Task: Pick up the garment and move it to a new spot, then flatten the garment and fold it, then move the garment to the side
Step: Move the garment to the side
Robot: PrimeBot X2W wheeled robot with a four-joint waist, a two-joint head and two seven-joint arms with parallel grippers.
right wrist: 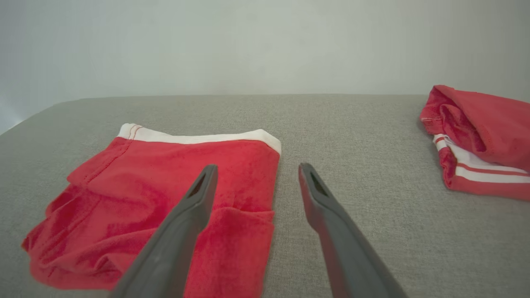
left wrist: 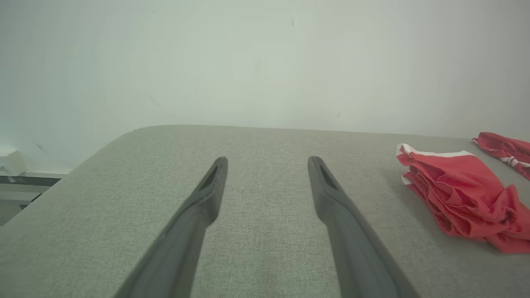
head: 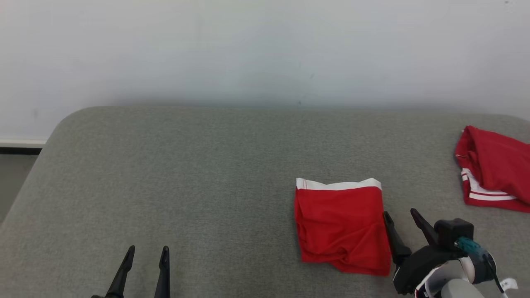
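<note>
Garment [head: 341, 225] folded, just left of spread right pincer [head: 399, 212].

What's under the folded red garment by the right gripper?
The folded red garment lies on the grey padded surface; nothing pokes out at its edges. Directly beneath is hidden by cloth.

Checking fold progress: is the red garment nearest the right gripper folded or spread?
Folded: the red garment is a compact rectangle with stacked layers showing.
</note>
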